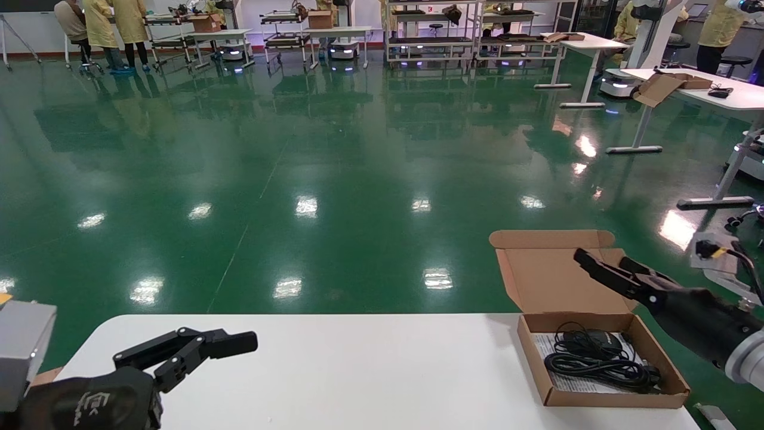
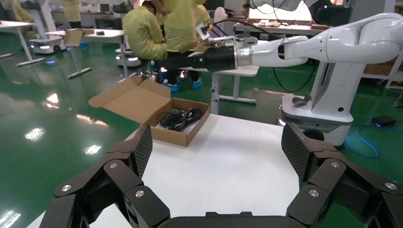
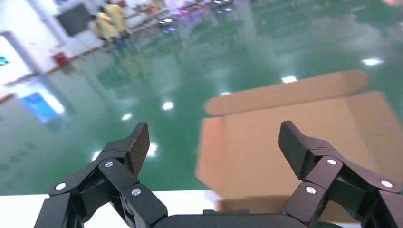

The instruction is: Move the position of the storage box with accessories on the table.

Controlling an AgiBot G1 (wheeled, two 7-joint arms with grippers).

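- My right pincer (image 1: 600, 266) hangs in the air with its fingers (image 3: 135, 147) spread wide and nothing between them, over the far end of the storage box, in front of the raised lid (image 1: 552, 269).
- The storage box (image 1: 603, 364) sits open at the right end of the table (image 1: 358, 370), its right side close to the table's edge.
- Inside the box lie the mouse (image 1: 591, 340) and its coiled cable (image 1: 603, 367), on a white printed sheet (image 1: 540, 343).
- My left pincer (image 1: 191, 349) is high over the table's left end, well apart from the box, fingers wide and holding nothing.
- Beyond the table stretches a shiny green floor (image 1: 298, 149), with other desks (image 1: 716, 89) and people in yellow coats (image 1: 113, 24) far off.
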